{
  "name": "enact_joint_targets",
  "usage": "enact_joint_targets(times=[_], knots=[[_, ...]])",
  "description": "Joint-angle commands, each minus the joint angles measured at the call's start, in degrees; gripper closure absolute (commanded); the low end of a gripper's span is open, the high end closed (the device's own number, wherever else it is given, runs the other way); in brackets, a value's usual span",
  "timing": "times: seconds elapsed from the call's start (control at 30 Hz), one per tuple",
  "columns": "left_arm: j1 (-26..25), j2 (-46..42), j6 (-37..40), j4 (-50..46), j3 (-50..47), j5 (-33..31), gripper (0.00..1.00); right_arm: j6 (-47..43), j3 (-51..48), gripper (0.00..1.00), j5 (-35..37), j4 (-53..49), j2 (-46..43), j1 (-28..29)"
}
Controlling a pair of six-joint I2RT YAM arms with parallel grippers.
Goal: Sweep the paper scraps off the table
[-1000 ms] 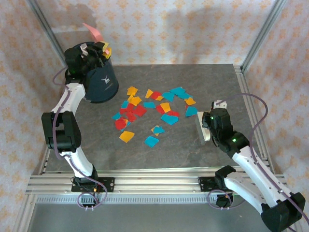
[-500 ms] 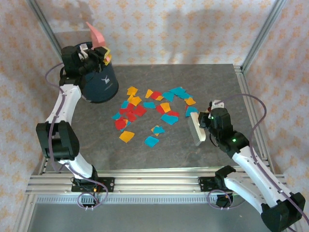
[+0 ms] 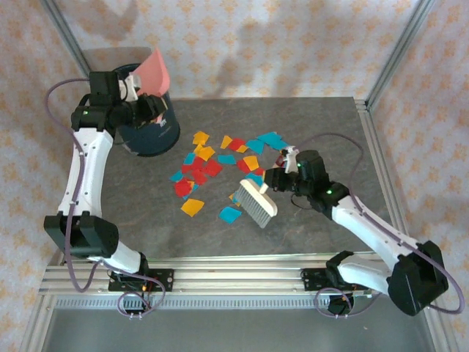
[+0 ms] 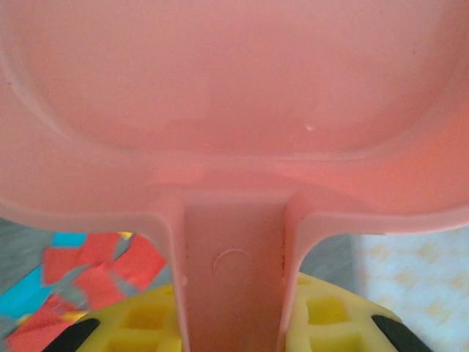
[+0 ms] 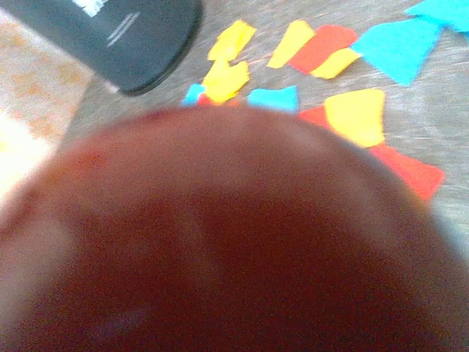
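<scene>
Left gripper (image 3: pixel 144 110): one, clamped on the handle of the pink dustpan, a yellow finger (image 4: pixel 322 315) on either side of it.
Pink dustpan (image 3: pixel 152 71): one, tipped up on edge just above those jaws.
Bin (image 3: pixel 154 133): one, dark and round, standing just below the left jaws.
Paper scraps (image 3: pixel 212 168): roughly two dozen, too overlapped for an exact count. They are small, flat, ragged pieces in red, orange-yellow and teal, scattered on the table between the two pairs of jaws, nearer the right pair.
Brush (image 3: pixel 256 204): one, pale-bristled, just beside the nearest scraps.
Right gripper (image 3: pixel 281 178): one, closed on the brush.
Table (image 3: pixel 330 125): one, dark grey, stone-patterned.
</scene>
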Motion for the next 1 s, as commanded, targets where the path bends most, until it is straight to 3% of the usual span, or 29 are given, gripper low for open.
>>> enact_joint_targets(times=[0.0,0.1,0.43,0.57,0.7,0.97], knots=[[-2.21,-3.72,13.31,-13.13,0.69,-8.57,1.0,0.12,3.94,1.0,-6.04,5.77,3.28,2.76],[-2.93,-6.61,15.09,-14.83,-1.8,-12.55,1.0,-0.16,5.21,1.0,-9.27,7.54,7.59,4.64],[-4.01,-12.77,18.64,-16.33,-9.21,-13.33,1.0,-3.39,10.12,1.0,-12.54,6.73,19.16,8.32],[-4.21,-13.02,19.24,-16.94,-10.31,-12.35,1.0,-4.71,9.71,1.0,-6.07,6.61,20.38,8.32],[-4.45,-13.17,19.53,-17.15,-11.89,-12.29,1.0,-5.31,9.13,1.0,5.94,5.32,20.49,8.08],[-6.47,-12.32,19.55,-17.06,-13.48,-12.85,1.0,-0.16,3.65,1.0,22.3,9.83,15.26,5.6]])
